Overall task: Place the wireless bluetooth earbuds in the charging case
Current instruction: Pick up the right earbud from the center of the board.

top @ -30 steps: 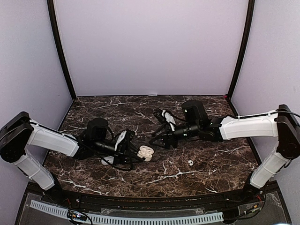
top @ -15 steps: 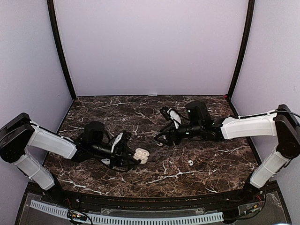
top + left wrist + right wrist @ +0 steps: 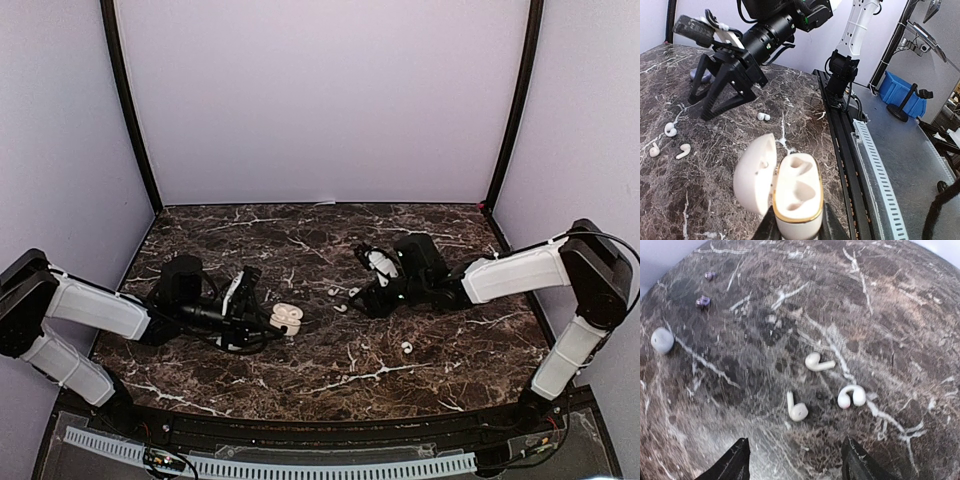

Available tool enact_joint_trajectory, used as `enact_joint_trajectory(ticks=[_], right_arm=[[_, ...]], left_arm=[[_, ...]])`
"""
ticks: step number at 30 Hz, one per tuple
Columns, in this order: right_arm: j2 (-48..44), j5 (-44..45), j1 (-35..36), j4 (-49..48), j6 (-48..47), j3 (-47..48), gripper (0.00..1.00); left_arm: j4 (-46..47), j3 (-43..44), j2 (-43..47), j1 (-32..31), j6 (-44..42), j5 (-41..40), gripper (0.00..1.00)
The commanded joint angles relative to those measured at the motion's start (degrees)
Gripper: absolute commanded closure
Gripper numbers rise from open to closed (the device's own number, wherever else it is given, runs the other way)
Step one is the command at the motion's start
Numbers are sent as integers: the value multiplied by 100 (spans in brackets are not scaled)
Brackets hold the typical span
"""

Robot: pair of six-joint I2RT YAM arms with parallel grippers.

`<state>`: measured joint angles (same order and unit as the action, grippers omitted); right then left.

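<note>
The white charging case [image 3: 287, 318] with a gold rim stands open, both wells empty, held in my left gripper [image 3: 268, 318]; in the left wrist view the case [image 3: 796, 192] fills the jaws of that gripper [image 3: 795, 227]. Three white earbuds [image 3: 341, 297] lie loose on the marble between the arms. In the right wrist view they are a stemmed bud [image 3: 818, 362], another stemmed bud [image 3: 796, 409] and a curled bud [image 3: 852, 396]. My right gripper [image 3: 795, 465] is open and empty just short of them; it also shows in the top view [image 3: 358, 297]. One more earbud [image 3: 406, 347] lies apart, nearer the front.
A grey pebble-shaped thing [image 3: 662, 340] and two small purple bits [image 3: 703, 302] lie on the marble beyond the buds. The table's front edge carries a black rail and a white slotted cable duct [image 3: 880, 175].
My left gripper has drawn back to the left with the open case. My right gripper has pulled back to the right and come down low, leaving the three earbuds exposed in front of it.
</note>
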<state>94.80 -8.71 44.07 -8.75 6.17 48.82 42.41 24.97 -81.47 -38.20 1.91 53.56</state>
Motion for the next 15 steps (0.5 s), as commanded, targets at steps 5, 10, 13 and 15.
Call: enact_joint_trajectory(ticks=[5, 10, 13, 15], right_arm=[[-2, -512, -20, -2639, 17, -1440, 43], [222, -568, -13, -3602, 33, -1905, 50], [380, -572, -9, -3867, -44, -1986, 54], [512, -564, 4, -4126, -84, -2049, 57]], left_arm=[[134, -146, 202, 61, 7, 159, 81], [43, -150, 237, 81, -66, 151, 81], [58, -159, 208, 89, -77, 158, 81], [167, -184, 179, 106, -60, 171, 81]])
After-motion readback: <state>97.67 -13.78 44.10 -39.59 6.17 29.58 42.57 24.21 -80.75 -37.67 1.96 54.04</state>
